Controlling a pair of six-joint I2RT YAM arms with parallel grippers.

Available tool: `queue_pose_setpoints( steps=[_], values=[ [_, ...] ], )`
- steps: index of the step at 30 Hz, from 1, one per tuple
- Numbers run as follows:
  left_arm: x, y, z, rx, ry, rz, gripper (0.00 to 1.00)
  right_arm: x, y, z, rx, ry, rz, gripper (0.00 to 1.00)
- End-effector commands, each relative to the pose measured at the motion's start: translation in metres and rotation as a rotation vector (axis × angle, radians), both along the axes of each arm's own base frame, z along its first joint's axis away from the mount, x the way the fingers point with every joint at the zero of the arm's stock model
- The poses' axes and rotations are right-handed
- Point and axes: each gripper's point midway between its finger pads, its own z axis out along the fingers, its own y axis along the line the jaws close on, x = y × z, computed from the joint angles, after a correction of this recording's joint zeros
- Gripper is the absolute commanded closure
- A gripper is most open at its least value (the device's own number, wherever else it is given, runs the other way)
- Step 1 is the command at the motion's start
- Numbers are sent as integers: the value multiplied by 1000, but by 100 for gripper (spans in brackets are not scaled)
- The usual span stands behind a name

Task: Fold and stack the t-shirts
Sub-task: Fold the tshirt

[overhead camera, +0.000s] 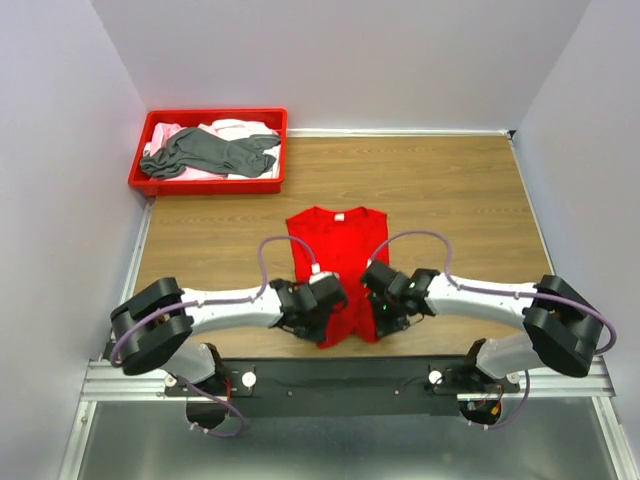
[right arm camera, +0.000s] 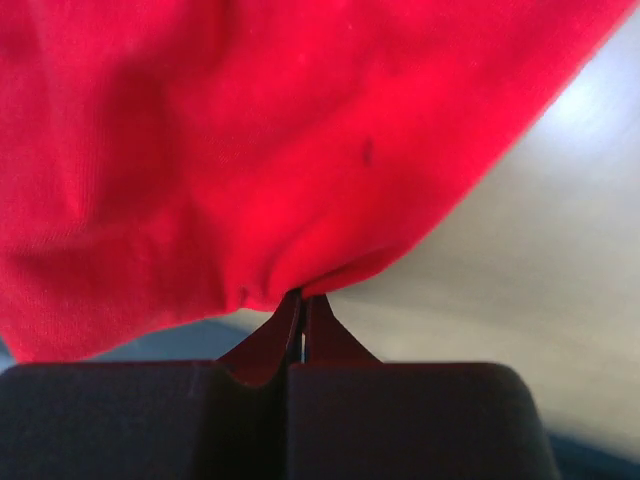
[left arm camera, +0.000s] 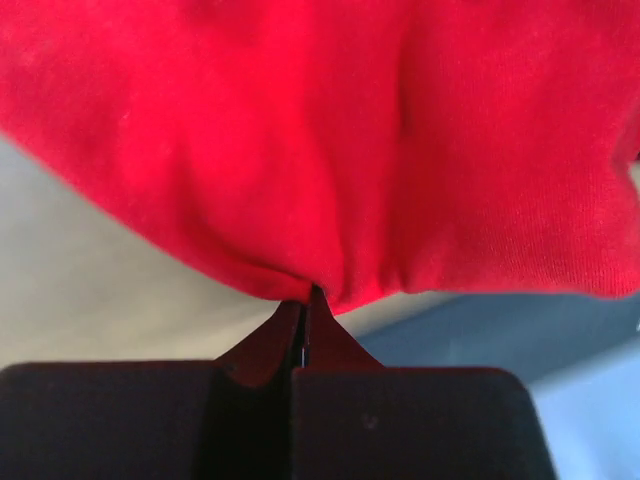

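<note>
A bright red t-shirt point(overhead camera: 338, 250) lies in the middle of the table, sleeves folded in, its neck with a small white label toward the far side. My left gripper point(overhead camera: 318, 322) is shut on its near left hem corner; the cloth point(left arm camera: 320, 150) bunches at the fingertips in the left wrist view. My right gripper point(overhead camera: 380, 312) is shut on the near right hem corner, and the cloth point(right arm camera: 280, 140) hangs from the tips in the right wrist view. Both corners are lifted a little off the table. A dark grey shirt point(overhead camera: 210, 152) lies over pale pink and white shirts point(overhead camera: 235, 130) in the tray.
A rigid red plastic tray point(overhead camera: 207, 184) stands at the far left corner of the wooden table point(overhead camera: 450, 200). White walls close in the far side and both sides. The arms' mounting rail point(overhead camera: 340, 375) runs along the near edge.
</note>
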Motion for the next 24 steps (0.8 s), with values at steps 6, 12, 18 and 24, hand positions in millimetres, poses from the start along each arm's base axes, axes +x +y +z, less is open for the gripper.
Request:
queue_pose_setpoints(
  steps=[6,12,18,24],
  values=[
    [-110,32,43,-36,222,0,100,-106,-5,46,-122,141,-49,99],
    [-73,43,92,-145,79,76,100,-55,-24,108,-122,-111,-189,99],
    [19,44,131,-306,-176,168,100,19,-37,141,-153,-330,-277,99],
    [68,41,151,-326,-285,130,100,72,-34,172,-151,-437,-278,99]
  ],
)
